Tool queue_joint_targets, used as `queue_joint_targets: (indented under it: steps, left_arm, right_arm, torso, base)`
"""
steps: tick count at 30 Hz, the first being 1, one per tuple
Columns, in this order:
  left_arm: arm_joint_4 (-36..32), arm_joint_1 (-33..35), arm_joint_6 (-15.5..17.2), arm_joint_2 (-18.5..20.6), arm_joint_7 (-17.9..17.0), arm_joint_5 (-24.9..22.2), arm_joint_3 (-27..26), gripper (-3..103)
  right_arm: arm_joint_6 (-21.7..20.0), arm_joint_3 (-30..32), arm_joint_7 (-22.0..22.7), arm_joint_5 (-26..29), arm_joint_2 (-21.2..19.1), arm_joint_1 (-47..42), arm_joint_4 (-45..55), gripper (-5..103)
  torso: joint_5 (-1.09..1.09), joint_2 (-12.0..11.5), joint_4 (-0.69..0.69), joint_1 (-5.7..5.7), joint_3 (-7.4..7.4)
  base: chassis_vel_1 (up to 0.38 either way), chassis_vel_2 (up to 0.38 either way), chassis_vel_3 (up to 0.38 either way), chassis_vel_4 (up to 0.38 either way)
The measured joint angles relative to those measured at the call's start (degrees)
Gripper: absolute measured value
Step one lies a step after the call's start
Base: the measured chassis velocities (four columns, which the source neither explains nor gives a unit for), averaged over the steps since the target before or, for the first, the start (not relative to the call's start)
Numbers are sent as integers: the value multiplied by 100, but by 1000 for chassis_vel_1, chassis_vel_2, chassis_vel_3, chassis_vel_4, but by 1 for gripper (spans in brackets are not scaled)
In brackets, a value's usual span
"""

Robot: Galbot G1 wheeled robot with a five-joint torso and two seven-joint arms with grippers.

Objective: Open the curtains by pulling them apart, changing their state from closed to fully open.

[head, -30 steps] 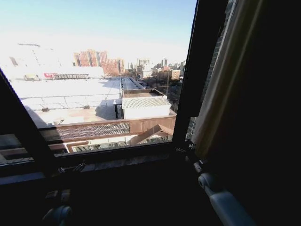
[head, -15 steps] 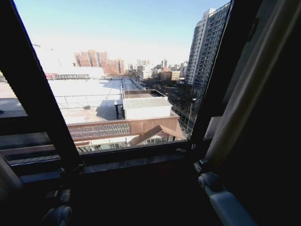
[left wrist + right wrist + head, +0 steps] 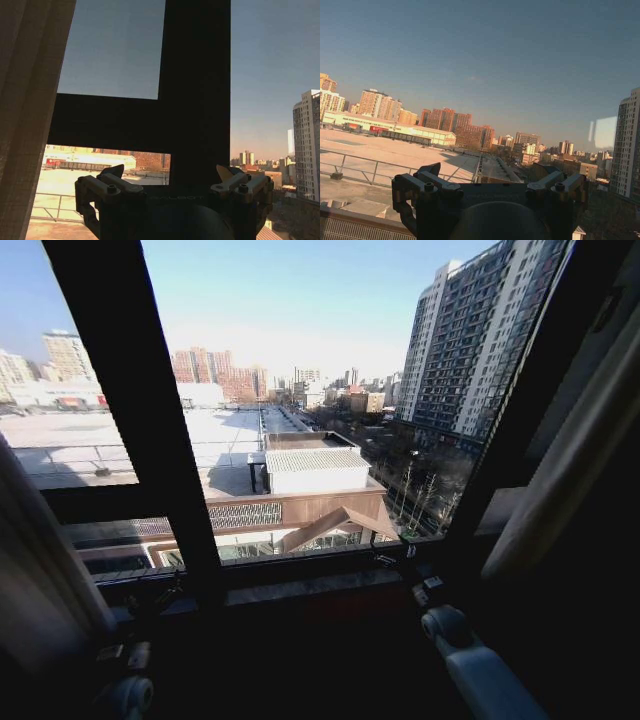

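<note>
The window (image 3: 300,440) takes up most of what's ahead, sunlit rooftops and a tall tower block beyond the glass; its dark frame (image 3: 140,410) runs up as a thick bar left of the middle, with a sill across the bottom and another bar (image 3: 520,430) slanting up on the right. The curtains (image 3: 575,465) are drawn out to both sides: one cream panel hangs along the right edge in the head view, the other (image 3: 40,580) sits bunched at the lower left; in the left wrist view that pleated fabric (image 3: 30,110) hangs just beside the frame's dark cross (image 3: 195,90). The right arm (image 3: 480,670) lies low at the bottom right, the left arm (image 3: 125,695) low at the bottom left. The left gripper (image 3: 172,177) has its fingers (image 3: 112,172) spread wide with nothing between them; the right gripper (image 3: 490,177) is likewise spread wide and empty, facing bare glass.
</note>
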Motion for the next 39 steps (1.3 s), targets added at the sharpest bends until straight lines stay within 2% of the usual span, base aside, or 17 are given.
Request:
queue_joint_targets:
  steps: [9,14,16,24,29,31,39]
  left_arm:
    - [0,0,0,0,0,0,0,100]
    - [0,0,0,0,-1,0,-2,100]
    - [0,0,0,1,-2,0,-3,100]
    - [-1,0,0,-1,1,0,2,100]
    - [-1,0,0,-1,1,0,2,100]
    - [0,0,0,-1,1,0,2,100]
    - [-1,0,0,0,0,0,1,100]
  right_arm:
    - [0,0,0,0,0,0,0,100]
    - [0,0,0,0,1,0,0,100]
    - [0,0,0,0,1,0,1,100]
    - [0,2,1,0,-1,0,1,100]
    - [0,2,1,0,-2,0,1,100]
    - [0,2,1,0,-1,0,1,100]
    - [0,1,1,0,-1,0,0,100]
  torso:
    - [-1,0,-1,0,0]
    - [-5,0,3,1,0]
    - [-9,0,2,1,-1]
    - [1,0,-5,0,0]
    - [-1,0,-2,0,0]
    - [-8,0,1,1,0]
    - [-3,0,-2,1,0]
  base:
    - [360,332,-358,-336]
    - [266,273,-258,-281]
    - [127,136,-82,-168]
    - [-6,-25,21,11]
    - [-6,-16,11,15]
    - [0,0,0,0]
    - [15,21,-15,-15]
